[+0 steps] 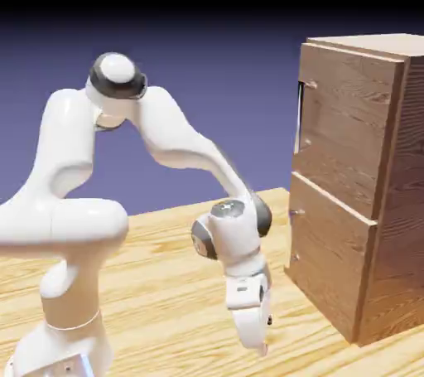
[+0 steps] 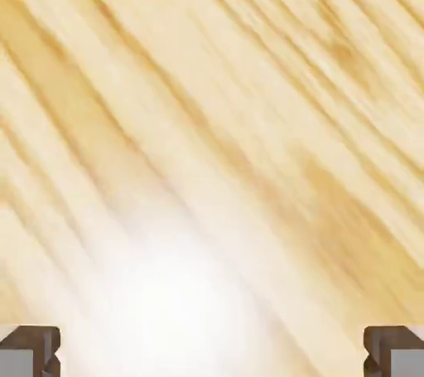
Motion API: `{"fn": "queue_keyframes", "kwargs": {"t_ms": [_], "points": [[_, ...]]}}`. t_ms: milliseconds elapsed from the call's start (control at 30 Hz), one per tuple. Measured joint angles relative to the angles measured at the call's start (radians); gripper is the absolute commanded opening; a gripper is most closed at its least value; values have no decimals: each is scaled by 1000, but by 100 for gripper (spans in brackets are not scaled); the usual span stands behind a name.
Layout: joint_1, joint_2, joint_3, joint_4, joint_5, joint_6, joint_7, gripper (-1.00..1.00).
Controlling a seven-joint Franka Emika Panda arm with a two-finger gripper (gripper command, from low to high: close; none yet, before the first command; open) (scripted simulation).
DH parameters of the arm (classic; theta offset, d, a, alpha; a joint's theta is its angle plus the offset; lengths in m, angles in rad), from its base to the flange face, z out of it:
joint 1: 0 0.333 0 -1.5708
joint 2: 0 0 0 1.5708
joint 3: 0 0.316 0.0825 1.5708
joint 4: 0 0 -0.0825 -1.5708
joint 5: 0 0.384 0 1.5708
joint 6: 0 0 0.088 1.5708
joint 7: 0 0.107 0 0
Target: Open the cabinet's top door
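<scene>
Item, nearest the camera in the hand view: two finger tips (image 2: 31,350), grey with brown edges, at the lower corners. They belong to one two-finger gripper (image 2: 212,352), jaws spread wide, nothing between them. It hangs low over the wood-grain table (image 1: 166,284), pointing down, apart from the cabinet (image 1: 406,143).

Item: one white robot arm (image 1: 170,131), bent over and reaching down on the cabinet's near side.

Item: one top door (image 1: 344,118), upper front panel of the brown wood-grain cabinet, which stands at the exterior view's right. Closed, as far as can be seen. Its thin vertical metal handle (image 1: 299,118) runs along the edge at the exterior view's left, well above the gripper; untouched.

Progress, as judged: opening not begun. Outstanding: raise and turn the gripper, bring it to the handle, close on it, swing the door out.

Item: one lower door (image 1: 327,243), directly beneath, seemingly closed, with small metal fittings on the same side. These fittings could catch a finger if the gripper rises too close to the front; otherwise no loose obstacle shows.
</scene>
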Motion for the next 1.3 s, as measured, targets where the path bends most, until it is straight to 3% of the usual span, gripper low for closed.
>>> {"fn": "queue_keyframes", "kwargs": {"t_ms": [600, 767, 800, 867, 1300], "points": [[575, 640, -581, 50, 772, -173, -370, 0], [427, 615, -541, 182, 826, -189, -379, 0], [420, 614, -539, 188, 828, -189, -379, -100], [420, 614, -539, 188, 828, -189, -379, -100], [496, 555, -737, -124, 770, -756, -569, -100]]}}
